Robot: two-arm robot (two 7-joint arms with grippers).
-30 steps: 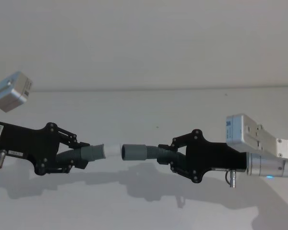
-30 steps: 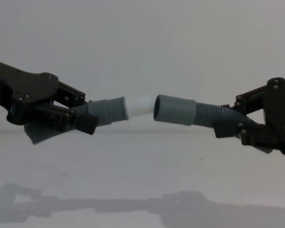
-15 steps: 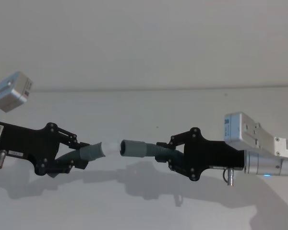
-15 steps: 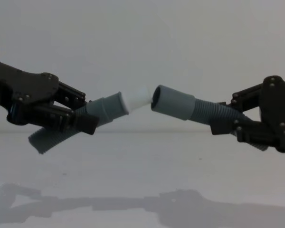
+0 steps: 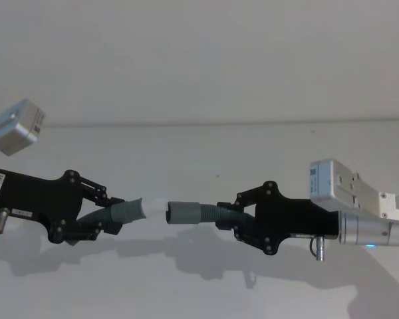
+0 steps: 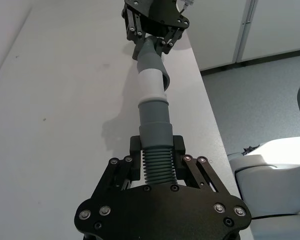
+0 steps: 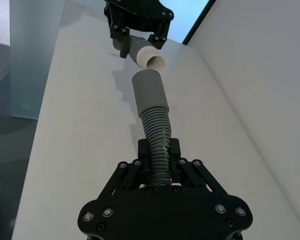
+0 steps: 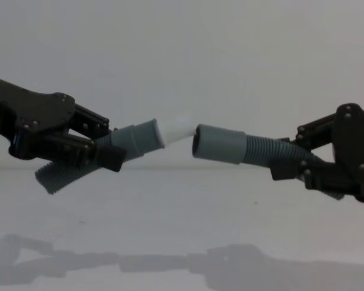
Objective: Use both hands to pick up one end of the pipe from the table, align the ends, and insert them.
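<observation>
- The left gripper [image 5: 113,214] reaches in from the left side of the head view, held above the white worktop [image 5: 199,143], its jaws closed on the ribbed part of one dark-grey pipe piece [image 5: 120,212].
- This left pipe piece [image 8: 130,140] slopes upward toward the middle in the chest view; its grey cuff ends in a white tapered tip [image 8: 175,129], and its ribbed tail hangs below the jaws.
- The right gripper [image 5: 231,216] comes in from the right side of the head view, also clear of the worktop, its jaws clamped on the ribbed section of the second pipe piece [image 5: 206,212].
- The second piece carries a wider smooth grey socket [image 8: 217,144] that faces the white tip.
- In the chest view the tip sits just beside the socket mouth, slightly higher and tilted against it; whether they touch I cannot tell.
- The right wrist view shows the socket [image 7: 149,93] close under the white tip [image 7: 152,59], the two not lined up on one axis.
- Shadows of both arms lie on the worktop below.
</observation>
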